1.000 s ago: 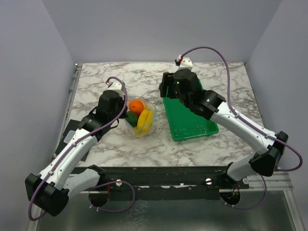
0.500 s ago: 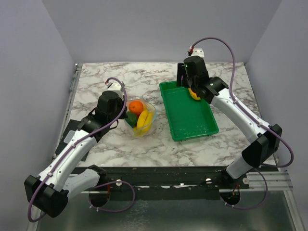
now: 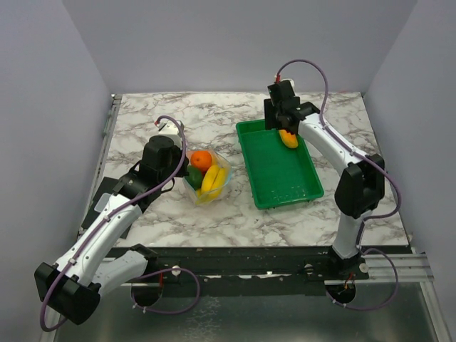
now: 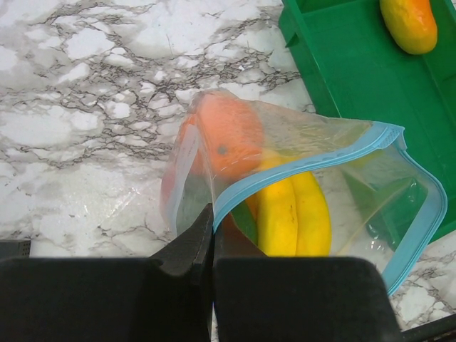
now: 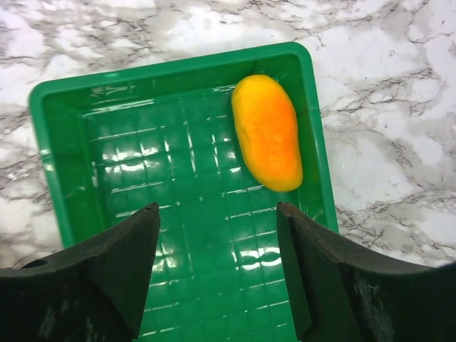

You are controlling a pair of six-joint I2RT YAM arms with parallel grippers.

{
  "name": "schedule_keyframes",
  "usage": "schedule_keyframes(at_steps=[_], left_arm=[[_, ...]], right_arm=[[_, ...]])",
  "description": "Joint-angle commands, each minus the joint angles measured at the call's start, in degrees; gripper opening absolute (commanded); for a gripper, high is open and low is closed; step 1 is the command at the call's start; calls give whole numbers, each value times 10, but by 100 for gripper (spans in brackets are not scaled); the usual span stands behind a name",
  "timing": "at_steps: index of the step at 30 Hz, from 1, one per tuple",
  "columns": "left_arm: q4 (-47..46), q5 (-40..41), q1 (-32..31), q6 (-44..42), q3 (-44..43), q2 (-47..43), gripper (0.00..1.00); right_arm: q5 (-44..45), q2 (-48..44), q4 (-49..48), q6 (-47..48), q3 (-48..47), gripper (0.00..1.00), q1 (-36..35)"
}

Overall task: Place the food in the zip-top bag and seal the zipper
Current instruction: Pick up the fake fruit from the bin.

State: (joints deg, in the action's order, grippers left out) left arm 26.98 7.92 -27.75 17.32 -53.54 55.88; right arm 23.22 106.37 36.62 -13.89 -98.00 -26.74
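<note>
Zip-top bag [image 4: 285, 178], sitting on the marble table [image 3: 142, 121] beside the green tray [image 5: 71, 142], is being held agape by my left gripper [image 4: 212, 214] clamped on its zipper [image 4: 313, 153] so that my right gripper [image 5: 217, 214], hovering jaws apart over the tray's lone orange-yellow fruit [image 5: 267, 142], can load it.

Bright, even overhead light, soft shadows; glare glints off the green tray [image 5: 142, 171] and zip-top bag [image 4: 342, 142].

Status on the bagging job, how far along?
Done: round orange fruit, yellow banana and a dark green piece sit in the clear zip-top bag. In hand: left gripper pinches the light blue zipper strip, holding the mouth open; right gripper hangs open over the green tray. Left: bag the oval yellow-orange fruit lying there, seal.
</note>
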Motion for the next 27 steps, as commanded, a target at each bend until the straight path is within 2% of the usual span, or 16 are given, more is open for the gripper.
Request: schedule_keyframes(at_steps=[1,7,12,20,23,27], left_arm=[[-16,-18,3,2,5,-13,0],[-18,-25,4,2,6,-10,0],[-18,-29,3,2,6,-6,0],[-18,-31,3,1,6,-3,0],[-18,-31,3,1,7,-2,0],[-19,-33,3,1,7,1,0]], right_arm=[[2,55,33,18,-38,72,13],[11,116,42,20,-71,76,31],[17,148,42,25,-88,88,42],[32,189,38,27,-106,88,52],[38,205,37,32,-112,83,54],[61,223,39,33,-121,83,57]])
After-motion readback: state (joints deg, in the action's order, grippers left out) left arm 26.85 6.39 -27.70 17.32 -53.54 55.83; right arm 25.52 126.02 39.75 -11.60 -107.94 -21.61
